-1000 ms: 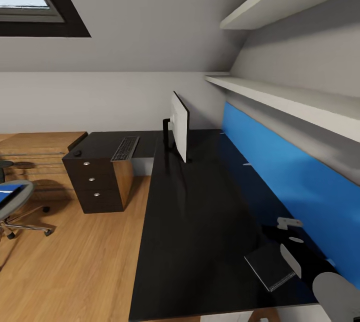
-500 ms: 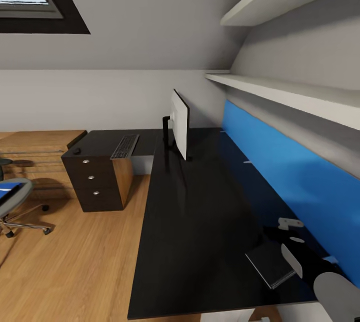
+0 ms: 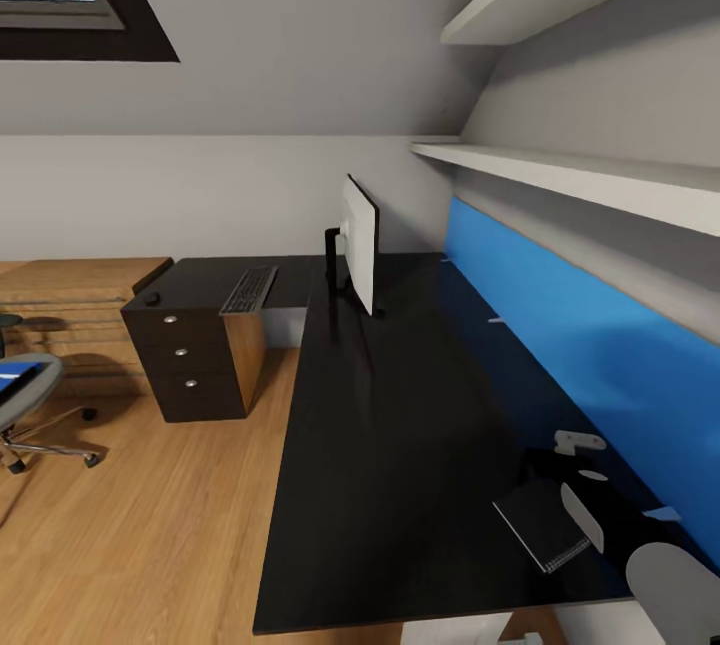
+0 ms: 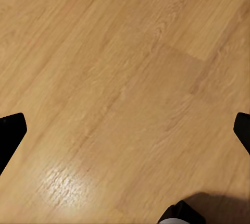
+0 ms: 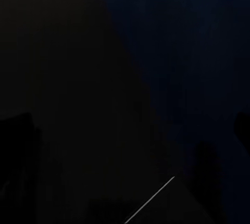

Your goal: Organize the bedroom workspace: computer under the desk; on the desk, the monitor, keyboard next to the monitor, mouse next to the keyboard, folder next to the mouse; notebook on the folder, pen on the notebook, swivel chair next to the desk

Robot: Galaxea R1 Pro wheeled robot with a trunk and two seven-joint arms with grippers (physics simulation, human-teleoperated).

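The L-shaped desk [image 3: 400,445] has a glossy black top that runs along a blue back panel [image 3: 560,345] and turns at the far end toward a black three-drawer unit [image 3: 185,365]. The monitor [image 3: 360,257] stands edge-on near the corner of the L, on a thin black stand. The keyboard [image 3: 249,290] lies on the short wing beside it, and a small dark mouse [image 3: 152,299] sits at that wing's outer end, above the drawers. Near the close end of the top a thin dark grey notebook [image 3: 540,525] lies flat. The light wood plank floor [image 3: 150,535] carries the drawer unit and the castors of the swivel chair [image 3: 30,405].
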